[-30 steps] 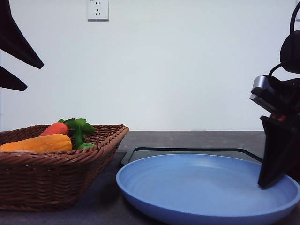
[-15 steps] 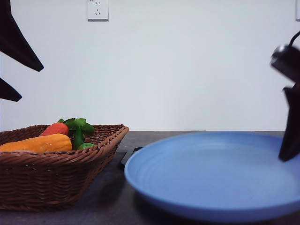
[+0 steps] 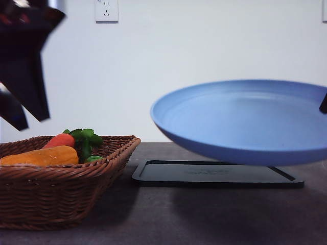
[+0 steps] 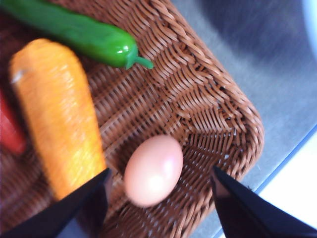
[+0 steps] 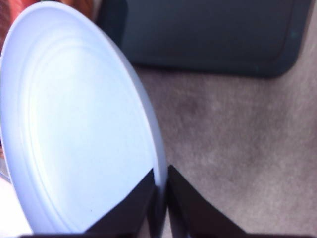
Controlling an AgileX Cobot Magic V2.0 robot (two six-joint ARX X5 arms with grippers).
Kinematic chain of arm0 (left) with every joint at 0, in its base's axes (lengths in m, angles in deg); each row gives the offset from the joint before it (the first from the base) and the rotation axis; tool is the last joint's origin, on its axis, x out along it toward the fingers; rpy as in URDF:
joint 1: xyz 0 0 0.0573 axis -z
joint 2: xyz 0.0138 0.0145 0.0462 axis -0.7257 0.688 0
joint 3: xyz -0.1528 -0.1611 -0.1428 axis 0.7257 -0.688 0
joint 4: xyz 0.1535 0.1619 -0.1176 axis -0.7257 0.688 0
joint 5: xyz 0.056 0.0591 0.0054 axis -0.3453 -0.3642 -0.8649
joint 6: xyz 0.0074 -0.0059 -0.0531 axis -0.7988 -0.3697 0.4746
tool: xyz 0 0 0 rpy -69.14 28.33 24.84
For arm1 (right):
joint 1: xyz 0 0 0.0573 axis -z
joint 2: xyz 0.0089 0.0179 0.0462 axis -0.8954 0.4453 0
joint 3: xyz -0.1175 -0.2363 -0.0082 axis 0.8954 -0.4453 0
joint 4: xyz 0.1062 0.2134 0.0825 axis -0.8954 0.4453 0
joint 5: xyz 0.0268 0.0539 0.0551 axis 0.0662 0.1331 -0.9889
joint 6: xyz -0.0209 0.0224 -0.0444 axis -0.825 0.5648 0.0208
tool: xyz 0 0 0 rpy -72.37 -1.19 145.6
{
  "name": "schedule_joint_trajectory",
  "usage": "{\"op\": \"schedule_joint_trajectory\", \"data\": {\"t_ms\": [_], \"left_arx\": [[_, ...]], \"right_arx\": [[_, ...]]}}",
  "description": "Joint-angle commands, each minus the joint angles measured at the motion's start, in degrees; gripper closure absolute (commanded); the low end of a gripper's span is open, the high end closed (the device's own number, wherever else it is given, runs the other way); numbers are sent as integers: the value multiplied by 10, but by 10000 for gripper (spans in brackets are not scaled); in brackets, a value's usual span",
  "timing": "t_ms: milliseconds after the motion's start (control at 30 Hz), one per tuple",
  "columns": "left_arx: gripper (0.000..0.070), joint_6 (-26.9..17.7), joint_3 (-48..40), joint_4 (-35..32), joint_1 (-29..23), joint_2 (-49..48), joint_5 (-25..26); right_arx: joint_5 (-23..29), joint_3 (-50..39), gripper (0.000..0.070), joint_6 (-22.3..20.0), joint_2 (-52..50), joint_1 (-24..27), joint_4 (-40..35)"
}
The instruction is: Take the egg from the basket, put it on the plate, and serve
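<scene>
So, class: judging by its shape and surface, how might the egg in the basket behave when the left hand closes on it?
The egg looks smooth and glossy, so it may slip. Its oval form would probably roll on the basket's sloping weave. Likely fragile; grip gently.

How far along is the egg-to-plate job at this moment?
Done: the right gripper is shut on the rim of the plate, holding it in the air above the black tray. In hand: the open left gripper is coming down towards the egg, which lies in the basket. Left: grasping, placing on the plate, serving.
</scene>
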Motion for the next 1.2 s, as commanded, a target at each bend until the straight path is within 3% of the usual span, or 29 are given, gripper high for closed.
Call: {"op": "schedule_joint_trajectory", "data": {"t_ms": [0, 367, 967, 1033, 1167], "left_arx": [[287, -15, 19, 0, 11, 29, -8], [287, -62, 53, 47, 23, 159, -51], [294, -68, 53, 40, 24, 203, -50], [315, -68, 53, 41, 24, 203, -50], [428, -68, 53, 45, 24, 203, -50]], "right_arx": [[-2, 3, 700, -4, -5, -1, -3], [-2, 3, 700, -7, -21, -1, -2], [-2, 3, 700, -19, -21, -1, -3], [-2, 3, 700, -20, -21, -1, -3], [-2, 3, 700, -20, -21, -1, -9]]}}
